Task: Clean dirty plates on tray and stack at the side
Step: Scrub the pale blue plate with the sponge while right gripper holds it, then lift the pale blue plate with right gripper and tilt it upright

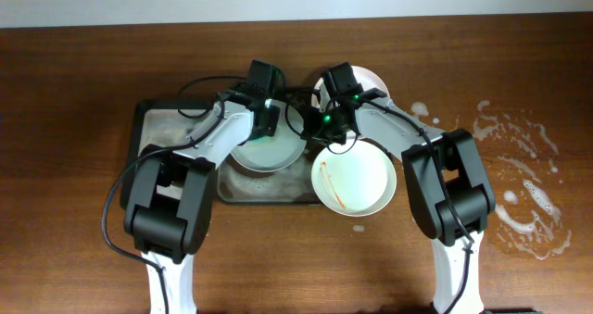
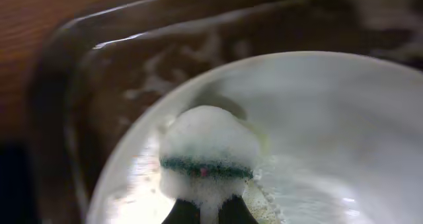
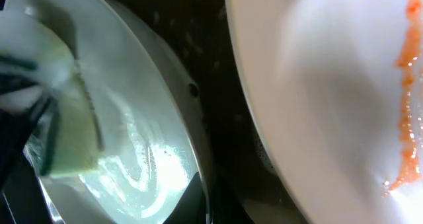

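The left claw [image 2: 208, 212] is clamped on a foamy sponge [image 2: 209, 151] pressed into the pale plate [image 2: 330, 118] lying in the tray [image 1: 171, 119], evidently to scrub it, while the right claw [image 1: 322, 136], whose grip I cannot tell, sits at that plate's rim, perhaps steadying it.

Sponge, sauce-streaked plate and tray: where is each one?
sponge [image 2: 208, 141], left wrist view, its foamy top.
sauce-streaked plate [image 1: 363, 170], overhead view, its clean middle.
tray [image 1: 167, 122], overhead view, bare upper-left floor.

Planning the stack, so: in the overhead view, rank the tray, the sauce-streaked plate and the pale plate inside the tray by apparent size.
1. Tray.
2. Sauce-streaked plate.
3. Pale plate, but it is partly hidden, so the two plates may match.
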Controlling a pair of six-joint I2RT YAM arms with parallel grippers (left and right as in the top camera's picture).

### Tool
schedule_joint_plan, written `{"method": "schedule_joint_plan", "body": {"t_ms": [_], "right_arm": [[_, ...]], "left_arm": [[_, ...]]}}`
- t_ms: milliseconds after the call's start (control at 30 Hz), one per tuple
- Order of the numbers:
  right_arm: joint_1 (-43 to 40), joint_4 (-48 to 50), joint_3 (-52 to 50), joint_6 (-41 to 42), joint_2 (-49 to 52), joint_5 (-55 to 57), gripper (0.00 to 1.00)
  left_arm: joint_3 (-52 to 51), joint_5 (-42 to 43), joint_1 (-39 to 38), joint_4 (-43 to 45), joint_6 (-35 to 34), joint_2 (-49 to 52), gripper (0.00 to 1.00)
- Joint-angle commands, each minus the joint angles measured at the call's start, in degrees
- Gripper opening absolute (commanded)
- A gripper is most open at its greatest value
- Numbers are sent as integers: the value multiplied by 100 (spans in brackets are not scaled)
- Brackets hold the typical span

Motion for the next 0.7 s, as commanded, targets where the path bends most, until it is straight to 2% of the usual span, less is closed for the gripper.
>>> {"method": "schedule_joint_plan", "body": {"t_ms": [0,33,100,167,267,367,500,600,667], "right_arm": [[-20,-28,0,-39,61,33,4],[-20,-28,0,-39,61,33,4],[-20,-28,0,-39,61,33,4],[-20,-28,0,-39,61,31,4],[-20,-31,0,-39,61,31,4],[-20,-92,0,-39,61,33,4],[-20,-98,0,-39,61,33,4],[-33,-90,2,-59,-20,31,4],[-109,-96,17,-367,-505,90,4]], "left_arm": [[-144,-662,111,-37,107,293,1],[-144,-826,118,-22,107,334,1],[-144,-1740,138,-22,109,348,1],[-140,-2168,129,-39,111,345,1],[271,-2179,122,-629,107,345,1],[1432,-2177,94,-1480,105,345,1],[2874,-2164,98,-2033,105,345,1],[3145,-1565,107,-2485,26,345,1],[3145,-953,210,-2699,-96,345,1]]}}
